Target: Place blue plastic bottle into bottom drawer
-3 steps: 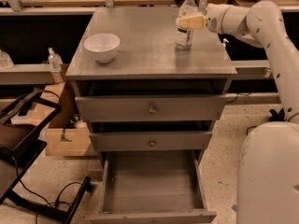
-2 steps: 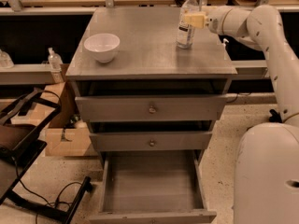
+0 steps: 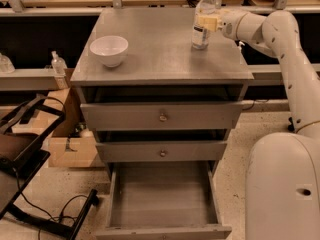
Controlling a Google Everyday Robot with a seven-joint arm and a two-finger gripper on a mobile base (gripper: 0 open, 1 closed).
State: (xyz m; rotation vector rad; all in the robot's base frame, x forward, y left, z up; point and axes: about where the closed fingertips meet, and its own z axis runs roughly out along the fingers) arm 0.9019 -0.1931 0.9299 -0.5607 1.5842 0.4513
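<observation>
The blue plastic bottle (image 3: 202, 21) is a slim clear bottle with a white cap. It stands upright at the back right of the grey cabinet top (image 3: 155, 59). My gripper (image 3: 207, 21) reaches in from the right and is shut on the bottle's middle. The bottle's base is at or just above the top surface. The bottom drawer (image 3: 162, 199) is pulled open below, showing a plain grey inside with nothing in it.
A white bowl (image 3: 109, 49) sits at the left of the cabinet top. The two upper drawers (image 3: 162, 116) with round knobs are nearly shut. My white base (image 3: 282, 184) stands right of the cabinet. A small clear bottle (image 3: 58, 64), a cardboard box (image 3: 67, 144) and a black frame (image 3: 25, 149) are on the left.
The gripper and the bottle have shifted slightly right and back together. The bowl and the drawers have not moved.
</observation>
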